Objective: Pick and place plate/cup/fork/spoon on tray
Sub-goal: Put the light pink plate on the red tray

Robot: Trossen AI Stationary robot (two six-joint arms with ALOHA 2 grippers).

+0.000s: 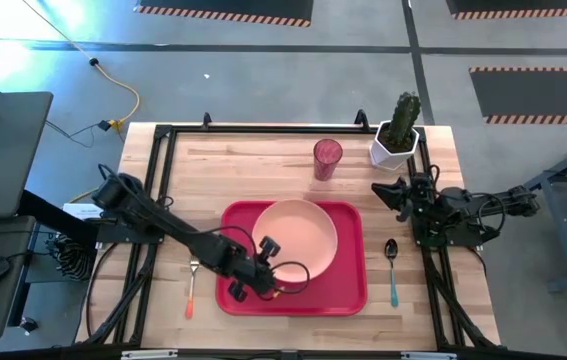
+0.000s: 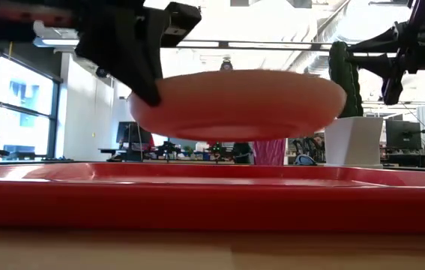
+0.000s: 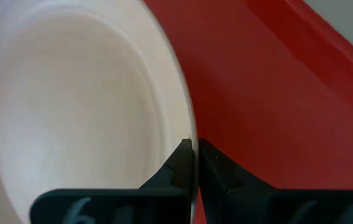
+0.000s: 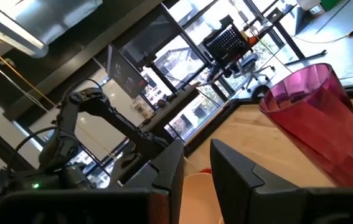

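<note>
Four task items and their carrier are shown, in descending size. Table (image 1: pixel 433 300): bare wood, bearing everything. Tray (image 1: pixel 348 295): red, lying at the middle of the table's near edge, ready to receive the other pieces. Plate (image 1: pixel 298 235): peach-pink, held clear above the tray's floor, toward its far edge; the level view shows a gap beneath it, so it appears to be mid-placement rather than set down. Left gripper (image 1: pixel 268 260): over the tray's near left part, fingers pinched tight on the plate's rim, one above and one below the edge, which suits a thin lip. Right gripper (image 1: pixel 388 192): raised near the table's right edge, beside a potted cactus (image 1: pixel 398 130), fingers narrowly parted and empty, apparently waiting. Cup (image 1: pixel 327 158): upright beyond the tray's far edge. Fork (image 1: pixel 191 290): on the table left of the tray. Spoon (image 1: pixel 392 270): on the table right of it.
</note>
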